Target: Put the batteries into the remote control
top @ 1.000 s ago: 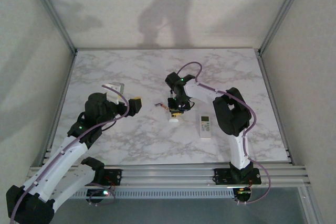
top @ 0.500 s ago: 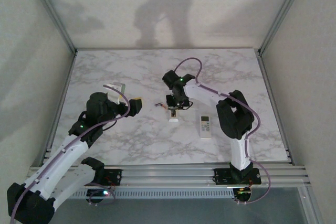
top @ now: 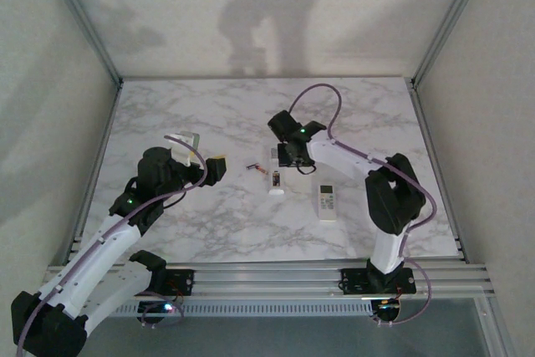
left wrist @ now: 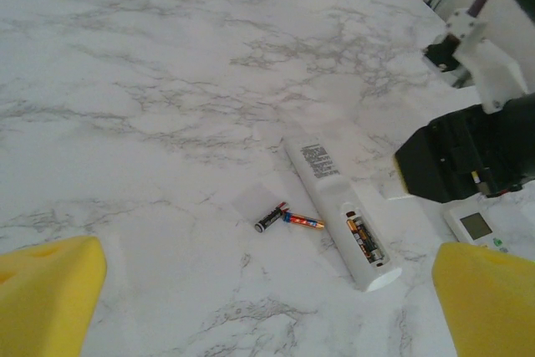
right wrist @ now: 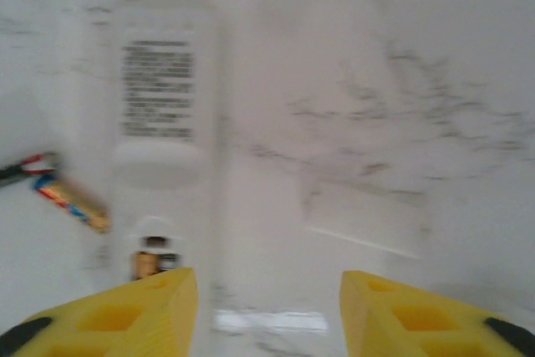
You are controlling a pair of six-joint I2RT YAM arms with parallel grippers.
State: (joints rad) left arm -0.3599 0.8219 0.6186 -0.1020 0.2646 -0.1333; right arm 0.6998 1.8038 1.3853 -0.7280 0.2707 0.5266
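Marble tabletop (top: 184, 114) between pale walls. Near its middle the remote (left wrist: 334, 198) lies back up, its long axis running from far edge to near edge. Its open bay at the near end holds two batteries (left wrist: 361, 236) lengthwise. The printed label (right wrist: 157, 89) is too blurred to read. Two loose batteries (left wrist: 303, 221) lie end to end just left, slanting toward the remote. The right gripper (right wrist: 267, 315) hovers over the remote, wrist bent down, jaws parted and empty. A second remote (top: 327, 201) lies to the right. The left gripper (top: 216, 169) hangs spread wide, well to the left.
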